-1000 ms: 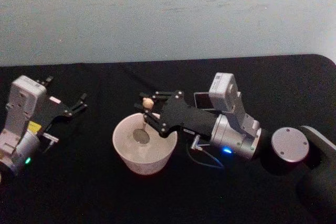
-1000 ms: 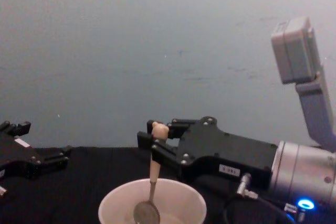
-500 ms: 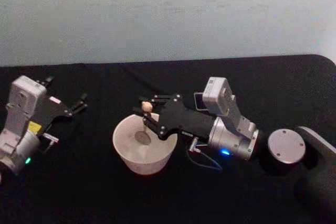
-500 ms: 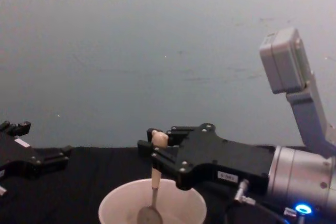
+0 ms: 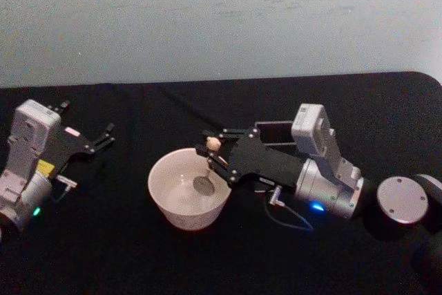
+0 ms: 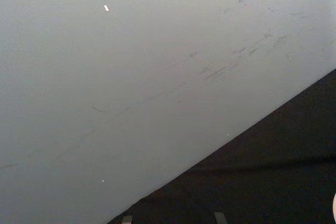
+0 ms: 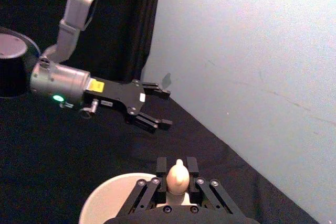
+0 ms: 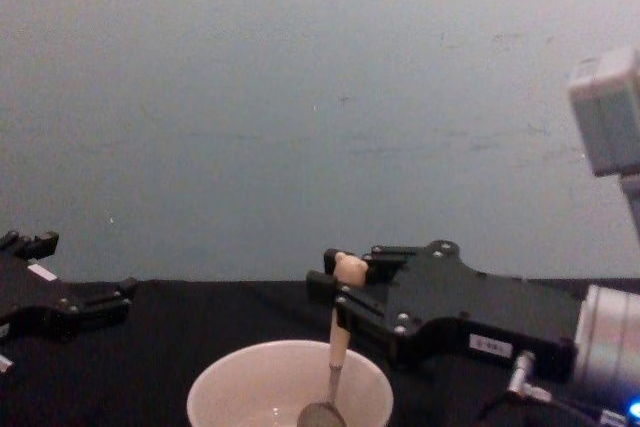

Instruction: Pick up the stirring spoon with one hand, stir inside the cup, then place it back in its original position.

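Observation:
The cream-white cup [image 5: 181, 215] sits mid-table on the black cloth and also shows in the chest view [image 8: 232, 391] and the right wrist view [image 7: 103, 204]. My right gripper [image 5: 215, 151] [image 8: 346, 293] [image 7: 177, 183] is shut on the stirring spoon's beige handle [image 8: 338, 335], just under its knob [image 5: 213, 143]. The spoon stands nearly upright, its metal bowl [image 5: 205, 184] down inside the cup's right half. The dark grey holder [image 5: 276, 131] stands behind the right gripper, partly hidden by it. My left gripper [image 5: 107, 136] [image 7: 167, 109] rests open at the far left, apart from the cup.
A pale wall rises right behind the table's back edge. The right arm's silver wrist and a thin cable [image 5: 286, 215] lie right of the cup. A round silver joint cap [image 5: 404, 200] sits near the table's right end.
My right gripper has carried the spoon to the right, so its bowl went from the cup's left-middle to its right side. The left arm has not moved.

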Tool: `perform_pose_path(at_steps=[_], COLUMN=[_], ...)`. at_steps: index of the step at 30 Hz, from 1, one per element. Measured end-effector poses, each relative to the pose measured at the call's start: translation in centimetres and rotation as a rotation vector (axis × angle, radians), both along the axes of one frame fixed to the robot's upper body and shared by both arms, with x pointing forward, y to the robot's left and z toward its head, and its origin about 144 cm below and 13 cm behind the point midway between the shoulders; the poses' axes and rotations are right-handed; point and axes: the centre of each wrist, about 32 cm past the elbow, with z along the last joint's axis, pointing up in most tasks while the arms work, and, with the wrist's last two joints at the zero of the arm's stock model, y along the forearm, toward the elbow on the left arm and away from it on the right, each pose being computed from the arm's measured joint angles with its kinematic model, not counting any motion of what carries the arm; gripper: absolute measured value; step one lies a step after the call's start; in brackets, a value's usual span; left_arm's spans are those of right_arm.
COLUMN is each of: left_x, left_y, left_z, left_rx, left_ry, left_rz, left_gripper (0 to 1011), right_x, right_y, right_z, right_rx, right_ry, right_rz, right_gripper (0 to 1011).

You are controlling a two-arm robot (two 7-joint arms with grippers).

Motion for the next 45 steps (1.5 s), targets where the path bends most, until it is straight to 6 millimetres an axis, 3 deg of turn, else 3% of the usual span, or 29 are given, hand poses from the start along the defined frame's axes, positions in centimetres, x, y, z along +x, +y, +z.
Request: perform_pose_path(at_steps=[7,17,28,45], left_x=[0.0,0.0,0.0,0.0], left_y=[0.0,0.0,0.0,0.0], left_z=[0.0,0.0,0.0,0.0], left_rx=[0.000,0.000,0.000,0.000], left_ry=[0.000,0.000,0.000,0.000], left_rz=[0.000,0.000,0.000,0.000], left_gripper=[1001,1001,1001,1001], right_x=[-1.1,-2.0,-0.4,0.8], right_y=[-0.3,1.0,2.9,1.8], right_z=[0.2,0.2,-0.2,-0.1], right_rx=[0.014,0.030,0.041,0.034], right_ry=[0.015,0.032,0.032,0.014], right_rz=[0.023,0.088,0.038,-0.043], right_gripper=[215,215,215,215])
